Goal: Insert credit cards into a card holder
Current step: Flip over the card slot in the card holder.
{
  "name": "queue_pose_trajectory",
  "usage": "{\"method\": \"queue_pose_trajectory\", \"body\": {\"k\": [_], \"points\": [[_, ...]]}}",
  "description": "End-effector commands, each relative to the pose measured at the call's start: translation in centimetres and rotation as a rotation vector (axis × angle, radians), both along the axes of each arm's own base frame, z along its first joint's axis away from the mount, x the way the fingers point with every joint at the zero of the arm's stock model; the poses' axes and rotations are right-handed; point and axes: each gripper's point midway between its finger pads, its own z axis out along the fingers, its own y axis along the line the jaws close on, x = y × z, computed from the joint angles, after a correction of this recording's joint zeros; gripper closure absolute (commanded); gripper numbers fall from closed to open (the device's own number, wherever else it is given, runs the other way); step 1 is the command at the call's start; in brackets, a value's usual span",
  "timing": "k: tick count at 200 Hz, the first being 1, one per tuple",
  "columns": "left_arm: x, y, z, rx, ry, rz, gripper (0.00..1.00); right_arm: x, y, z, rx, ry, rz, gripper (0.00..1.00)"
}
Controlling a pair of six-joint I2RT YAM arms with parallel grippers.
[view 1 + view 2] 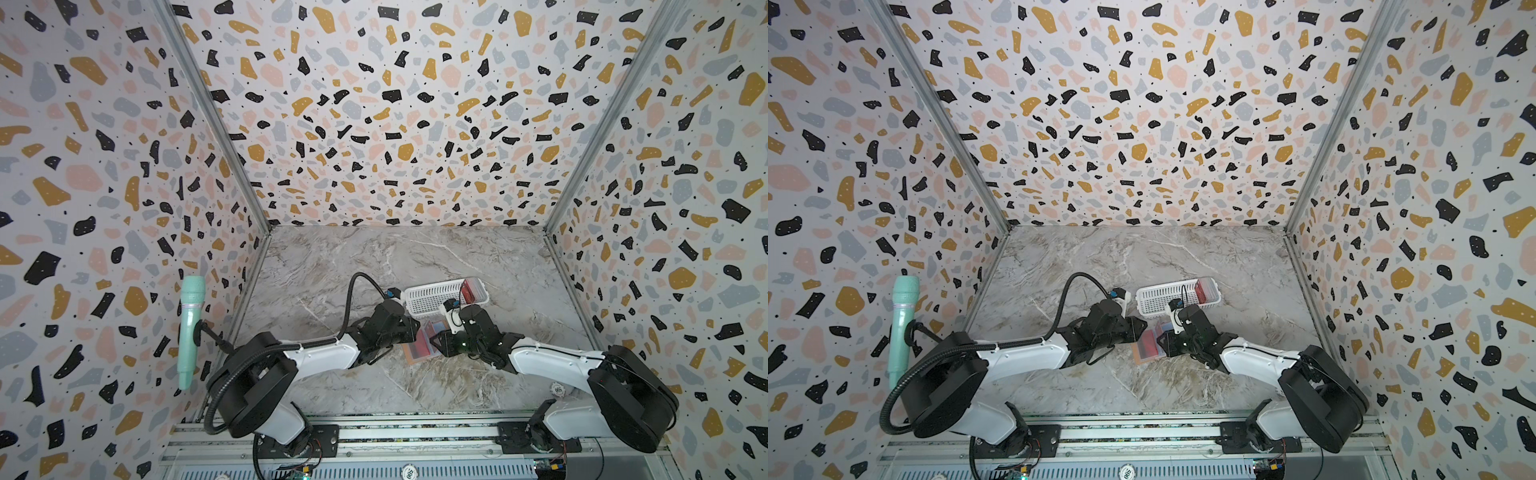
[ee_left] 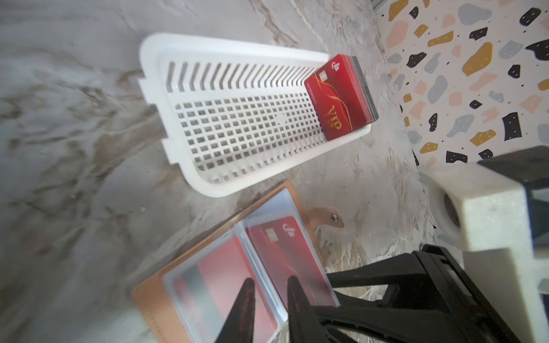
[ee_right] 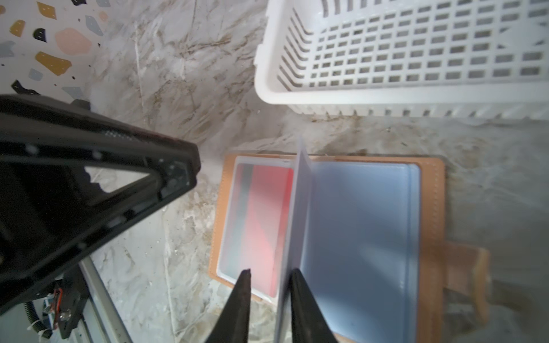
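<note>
A white slotted basket (image 1: 428, 300) (image 2: 237, 127) lies on the marble table (image 1: 353, 257), a little right of its middle, its long sides roughly along the back edge. A mint-green microphone (image 1: 189, 328) hangs head up in a black clip on the left terrazzo wall (image 1: 83, 166), near the table's front left corner. A round white chip (image 1: 558, 390) sits by the front right corner. Another chip (image 1: 409, 473) lies on the metal rail (image 1: 395, 436) beyond the front edge.

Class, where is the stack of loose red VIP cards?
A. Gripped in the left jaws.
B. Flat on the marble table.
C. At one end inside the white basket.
C: the stack of red cards leans against one end wall inside the white basket.
</note>
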Motion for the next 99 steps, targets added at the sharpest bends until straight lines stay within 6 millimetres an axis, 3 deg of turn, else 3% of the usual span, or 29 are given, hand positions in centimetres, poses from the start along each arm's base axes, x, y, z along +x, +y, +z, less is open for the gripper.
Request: {"method": "queue_pose_trajectory", "body": {"k": [1,46,99], "points": [[0.5,1.4,1.5,0.002,-0.065,0.021,0.74,0.0,1.4,1.3,0.019,-0.009,0.013,0.7],[0.0,1.5,2.7,-0.046,-0.104,-0.011,0.71,-0.3,2.5,2.3,0.033,-0.026,0.042,0.63],[0.0,-0.1,2.3,-0.115,-0.078,-0.052,0.7,1.8,0.1,3.2,-0.075,-0.088,-0.019,0.63]]}}
